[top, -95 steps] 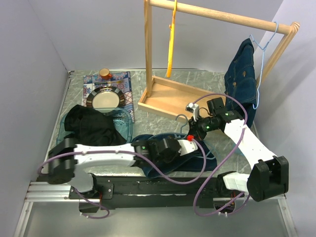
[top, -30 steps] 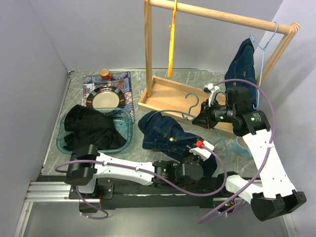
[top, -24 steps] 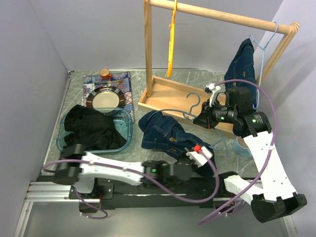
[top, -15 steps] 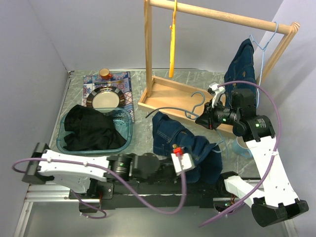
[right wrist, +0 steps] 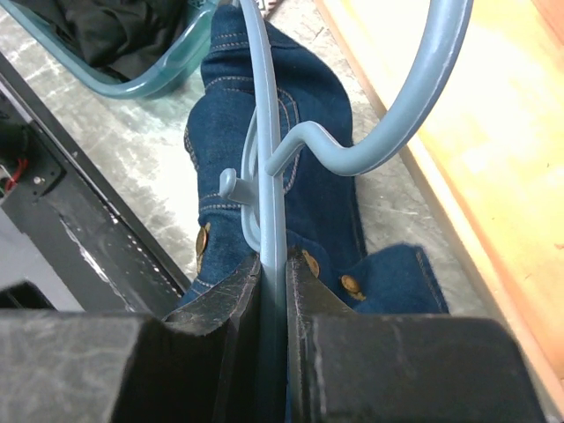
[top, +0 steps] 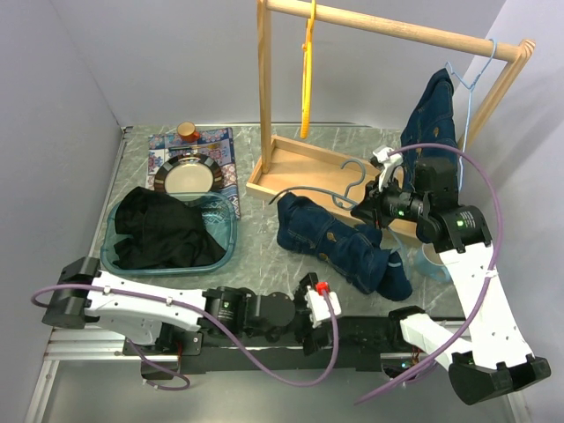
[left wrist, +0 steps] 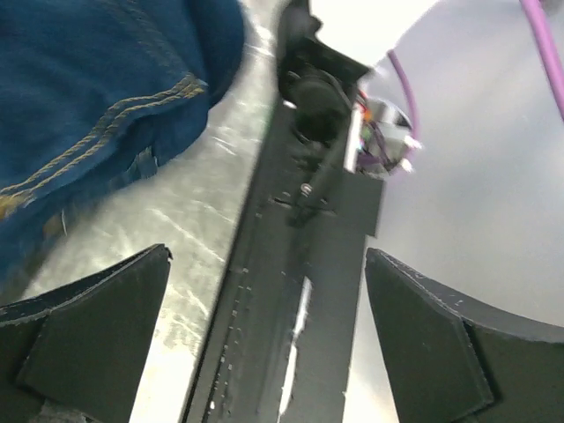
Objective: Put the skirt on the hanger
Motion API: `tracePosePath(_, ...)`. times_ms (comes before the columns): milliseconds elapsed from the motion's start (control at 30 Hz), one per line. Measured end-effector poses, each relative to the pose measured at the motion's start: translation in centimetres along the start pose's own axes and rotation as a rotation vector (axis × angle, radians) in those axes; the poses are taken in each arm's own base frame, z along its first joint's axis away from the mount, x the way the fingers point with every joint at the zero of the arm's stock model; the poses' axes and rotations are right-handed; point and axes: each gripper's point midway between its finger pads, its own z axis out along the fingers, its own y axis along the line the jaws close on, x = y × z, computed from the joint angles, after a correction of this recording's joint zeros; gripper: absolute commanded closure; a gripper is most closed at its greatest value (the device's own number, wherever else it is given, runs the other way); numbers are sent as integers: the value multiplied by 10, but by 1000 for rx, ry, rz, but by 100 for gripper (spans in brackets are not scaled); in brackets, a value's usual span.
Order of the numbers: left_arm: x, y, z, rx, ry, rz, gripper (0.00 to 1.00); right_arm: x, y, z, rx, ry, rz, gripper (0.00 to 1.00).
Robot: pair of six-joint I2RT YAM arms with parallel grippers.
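While the right gripper (right wrist: 273,269) is clamped tight on the thin bar of a light blue hanger (right wrist: 263,132), the left gripper (left wrist: 266,264) is spread wide with nothing between its dark fingers (left wrist: 97,326).

From above, the denim skirt (top: 335,238) is seen over the grey marbled table (top: 264,229), stretching from the middle of the table toward the right arm. The hanger is held at the skirt's far edge, its hook pointing up and away toward the wooden rack (top: 397,31). In the right wrist view the hanger's bar runs straight over the skirt, whose brass buttons show on either side of the fingers. Whether any fabric is threaded onto the hanger cannot be told.

The left arm lies low along the near edge of the table, its gripper close to the skirt's near side but not touching it. Its wrist camera shows blue denim with tan stitching at upper left and the black base rail running between the open fingers.

To the left sits a clear blue bin (top: 227,231) holding a black garment (top: 167,225). Behind it, a plate (top: 187,176) and a small cup (top: 187,130) rest on a patterned mat (top: 225,150). On the rack hang a yellow hanger (top: 305,79) and, at the right end, another denim garment (top: 430,123).
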Motion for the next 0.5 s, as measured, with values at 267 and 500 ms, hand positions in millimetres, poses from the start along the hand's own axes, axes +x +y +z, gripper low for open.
tracePosePath(267,-40,80,-62,-240,-203,-160,3,9,8,-3,-70,29,-128,100)
tracePosePath(500,-73,193,-182,-550,-494,-302,3,6,28,-22,-161,7,-312,100)
